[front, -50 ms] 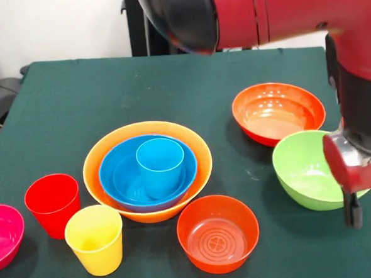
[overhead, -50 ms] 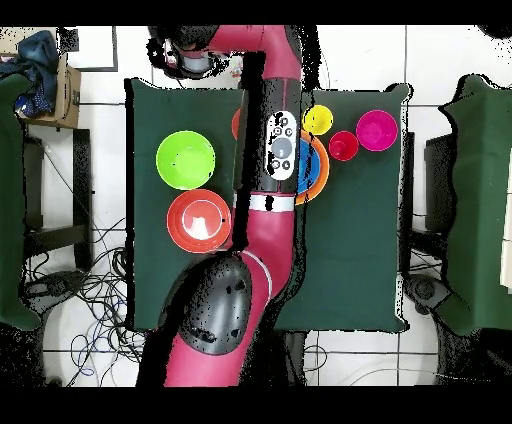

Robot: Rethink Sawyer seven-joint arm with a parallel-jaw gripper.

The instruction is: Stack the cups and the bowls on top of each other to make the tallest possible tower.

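The tower (front, -50 ms: 147, 171) stands mid-table: a large pale orange bowl holding a blue bowl (front, -50 ms: 119, 171), with a light blue cup (front, -50 ms: 160, 162) upright inside. A red cup (front, -50 ms: 52, 204) and a yellow cup (front, -50 ms: 94, 239) stand to its front left, beside a magenta bowl (front, -50 ms: 2, 235). One red-orange bowl (front, -50 ms: 218, 233) sits at the front, another (front, -50 ms: 278, 111) at the back right. The lime green bowl (front, -50 ms: 307, 169) lies at the right. My gripper (front, -50 ms: 352, 214) hangs in front of that bowl's right rim and holds nothing I can see. In the overhead view my arm covers part of the tower (overhead, -50 ms: 318, 168).
The dark green table (front, -50 ms: 95, 100) ends close to the gripper (overhead, -50 ms: 188, 62) at the right of the front view. My arm's thick red link (front, -50 ms: 259, 11) spans the top of the front view. Other tables and cables surround the table (overhead, -50 ms: 360, 250).
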